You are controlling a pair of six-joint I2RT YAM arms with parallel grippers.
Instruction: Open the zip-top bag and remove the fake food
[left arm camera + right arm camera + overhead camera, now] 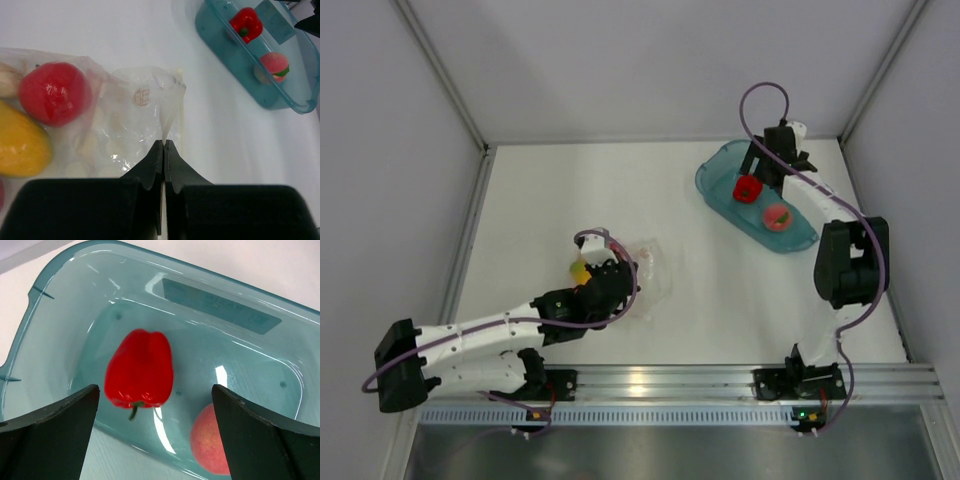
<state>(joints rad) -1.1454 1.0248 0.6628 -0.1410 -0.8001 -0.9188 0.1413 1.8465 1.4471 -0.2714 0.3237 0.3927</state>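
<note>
1. The white table (720, 300) is walled on its left, far and right edges, and the arms are bolted along the near edge. A broad strip of bare surface runs between the bag and the tub.
2. The teal tub (710, 180) lies at a slant near the far right corner, its right end close to the right edge.
3. The zip-top bag (145, 110) lies flat left of the table's middle, nearer the near edge and well apart from the tub. Its clear film is crinkled.
4. The right gripper (155, 390) hangs over the tub with its jaws wide apart, touching nothing. There is room on both sides of the pepper below it.
5. The left gripper (164, 142) has its jaws together, clamped on a raised fold of the bag's film at the bag's right edge.
6. Fake food in the bag: a round red fruit (54, 92) and a yellow piece (20, 140), just beside each other at the bag's left.
7. Fake food in the tub: a red pepper (140, 367) and a peach (212, 440), lying apart on its floor.
</note>
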